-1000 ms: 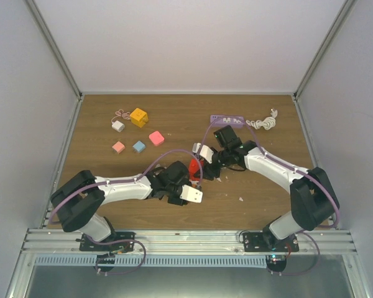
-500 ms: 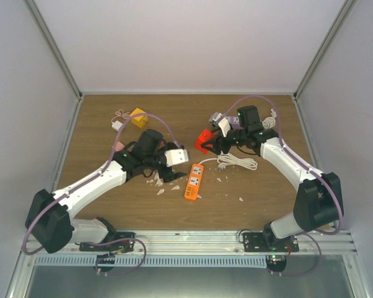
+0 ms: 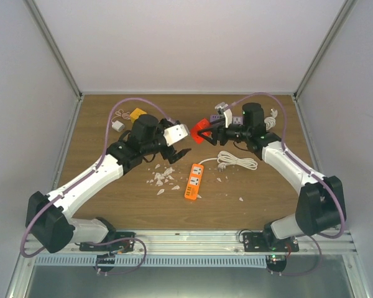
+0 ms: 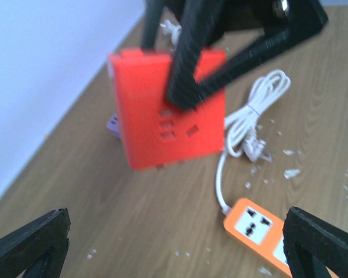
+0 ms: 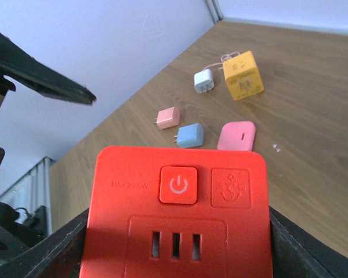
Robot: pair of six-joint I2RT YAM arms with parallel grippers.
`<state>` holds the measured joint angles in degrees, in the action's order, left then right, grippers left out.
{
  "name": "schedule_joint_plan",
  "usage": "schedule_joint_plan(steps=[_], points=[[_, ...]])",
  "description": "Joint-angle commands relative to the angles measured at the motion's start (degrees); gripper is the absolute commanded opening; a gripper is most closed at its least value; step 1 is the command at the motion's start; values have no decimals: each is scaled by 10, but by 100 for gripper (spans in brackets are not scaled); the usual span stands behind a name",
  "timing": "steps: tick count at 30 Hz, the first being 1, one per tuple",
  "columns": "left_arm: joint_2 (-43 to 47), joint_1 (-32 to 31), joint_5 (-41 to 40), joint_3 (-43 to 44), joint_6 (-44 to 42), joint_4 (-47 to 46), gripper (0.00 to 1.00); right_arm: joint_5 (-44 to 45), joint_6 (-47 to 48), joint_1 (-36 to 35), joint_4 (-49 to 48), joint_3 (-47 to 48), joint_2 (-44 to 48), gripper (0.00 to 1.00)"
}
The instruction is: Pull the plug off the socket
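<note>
Gripping the red socket cube [image 5: 177, 211] between its jaws, the right gripper [image 3: 205, 132] holds it in the air above the back of the wooden surface [image 3: 267, 192], the face with the power button turned toward its wrist camera. The left gripper [image 3: 183, 141] hangs just beside the cube, also off the surface, its jaws spread wide and holding nothing. Below them lies the orange power strip [image 3: 193, 181], its white cord [image 3: 239, 162] bundled in a loose coil beside it. The cord's plug [image 4: 256, 152] rests on the wood, apart from the raised cube. Pale crumbs [image 3: 163, 177] are scattered left of the strip. A yellow cube [image 3: 137, 114] and a white charger [image 3: 117, 126] sit at the far left.
</note>
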<state>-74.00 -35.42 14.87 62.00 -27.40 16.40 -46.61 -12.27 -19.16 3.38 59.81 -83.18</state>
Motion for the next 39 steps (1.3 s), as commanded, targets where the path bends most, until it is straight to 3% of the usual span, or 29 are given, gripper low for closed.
schedule_joint_plan(steps=[1, 12, 21, 26, 30, 34, 37, 39], points=[[-27, -11, -29, 31, -1, -49, 99, -48, -87, 3, -77, -21, -13, 19], [-80, -52, -85, 52, -7, -69, 92, -77, -158, -7, -139, -41, -19, 24], [-88, -55, -116, 39, 3, -94, 78, -84, -200, -19, -170, -56, -30, 23], [-98, -55, -117, 36, 2, -95, 67, -102, -235, -25, -202, -67, -32, 21], [-96, -49, -115, 27, 0, -92, 49, -112, -233, -27, -198, -67, -28, 23], [-86, -32, -92, 14, 2, -80, 38, -107, -204, -26, -170, -57, -27, 44], [-78, -7, -66, 9, 10, -57, 33, -101, -178, -21, -144, -46, -30, 82], [-68, 10, -47, 4, 11, -38, 31, -99, -151, -17, -123, -36, -34, 98]])
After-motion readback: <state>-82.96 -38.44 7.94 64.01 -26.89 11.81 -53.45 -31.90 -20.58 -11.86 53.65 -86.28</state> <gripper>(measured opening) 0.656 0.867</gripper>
